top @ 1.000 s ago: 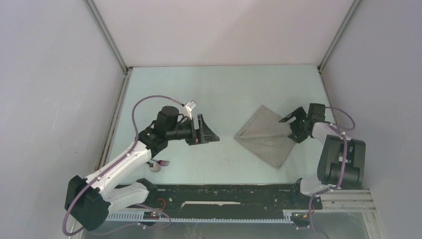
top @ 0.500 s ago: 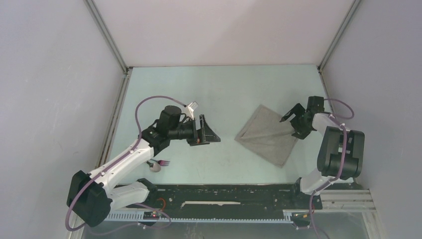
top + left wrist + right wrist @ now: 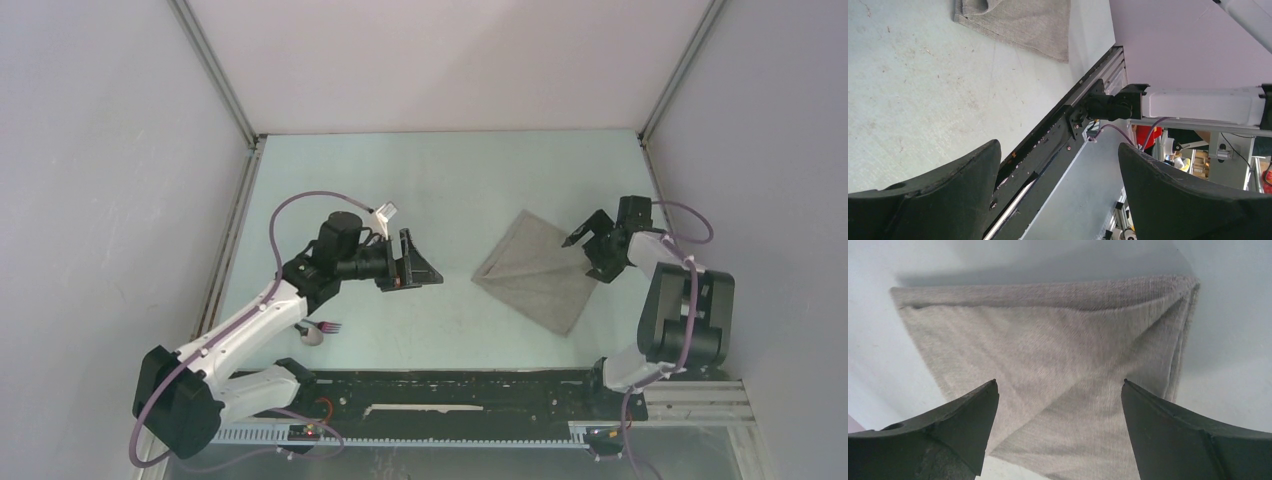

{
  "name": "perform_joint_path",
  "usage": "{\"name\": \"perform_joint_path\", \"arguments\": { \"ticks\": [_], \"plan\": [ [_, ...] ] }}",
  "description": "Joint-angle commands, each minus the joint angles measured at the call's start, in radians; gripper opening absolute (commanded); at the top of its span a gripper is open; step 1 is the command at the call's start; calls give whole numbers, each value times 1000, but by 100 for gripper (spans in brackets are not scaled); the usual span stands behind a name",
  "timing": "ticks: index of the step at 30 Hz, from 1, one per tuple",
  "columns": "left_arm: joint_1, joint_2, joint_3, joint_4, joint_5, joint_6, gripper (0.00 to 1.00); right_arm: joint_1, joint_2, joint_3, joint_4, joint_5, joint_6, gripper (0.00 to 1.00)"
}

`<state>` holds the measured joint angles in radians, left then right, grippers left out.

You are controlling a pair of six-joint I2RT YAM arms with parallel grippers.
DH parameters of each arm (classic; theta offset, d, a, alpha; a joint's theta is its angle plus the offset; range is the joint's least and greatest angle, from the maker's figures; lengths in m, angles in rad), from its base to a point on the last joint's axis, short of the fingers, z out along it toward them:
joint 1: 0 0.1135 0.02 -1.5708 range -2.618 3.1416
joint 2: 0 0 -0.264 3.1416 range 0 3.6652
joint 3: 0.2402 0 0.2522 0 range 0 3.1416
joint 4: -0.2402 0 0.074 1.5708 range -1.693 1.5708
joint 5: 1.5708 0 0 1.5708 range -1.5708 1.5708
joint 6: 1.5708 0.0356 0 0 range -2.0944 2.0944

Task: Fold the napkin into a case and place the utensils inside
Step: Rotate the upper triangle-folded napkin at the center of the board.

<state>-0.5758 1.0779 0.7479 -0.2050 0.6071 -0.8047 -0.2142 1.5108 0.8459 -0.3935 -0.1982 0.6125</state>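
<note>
The light-grey napkin [image 3: 530,272] lies folded into a flat, layered, tapering shape right of the table's middle. It fills the right wrist view [image 3: 1048,340], and its corner shows in the left wrist view [image 3: 1018,20]. My right gripper [image 3: 580,258] is open and empty, hovering at the napkin's right edge; in its wrist view [image 3: 1059,381] the jaws stand wide apart over the cloth. My left gripper [image 3: 425,268] is open and empty, left of the napkin and apart from it, as its wrist view [image 3: 1058,145] also shows. The small spoon and fork [image 3: 320,330] with dark handles lie beside the left arm.
The black rail [image 3: 450,390] runs along the near edge of the table and also shows in the left wrist view [image 3: 1058,130]. Grey walls enclose the table on the left, back and right. The right arm's base [image 3: 685,320] stands close to the napkin's lower right.
My right gripper has turned a little at the napkin's right edge, still open. The left arm has barely moved.
</note>
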Motion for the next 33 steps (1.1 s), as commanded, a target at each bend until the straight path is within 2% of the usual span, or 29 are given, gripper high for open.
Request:
{"name": "perform_joint_path", "arguments": {
  "ticks": [1,7,12,17,22,28,30,33],
  "plan": [
    [-10,-34,8,16,13,1,93,-4,114,38,92,-27,33,100],
    [-9,-36,18,-1,-2,11,93,62,296,171,90,-66,-60,100],
    [-10,-6,19,2,-8,13,93,150,340,241,121,-140,-115,98],
    [-16,39,17,35,-14,6,93,247,378,350,54,-163,-187,98],
    [-52,88,19,74,-36,-17,93,232,291,349,-97,49,-205,100],
    [-106,183,69,126,-57,-27,93,196,138,291,-167,152,-256,100],
    [-130,231,103,142,-64,-29,93,184,89,280,-169,133,-250,100],
    [-153,323,155,179,-58,-51,91,130,59,233,-84,-24,-225,100]
  ]
}}
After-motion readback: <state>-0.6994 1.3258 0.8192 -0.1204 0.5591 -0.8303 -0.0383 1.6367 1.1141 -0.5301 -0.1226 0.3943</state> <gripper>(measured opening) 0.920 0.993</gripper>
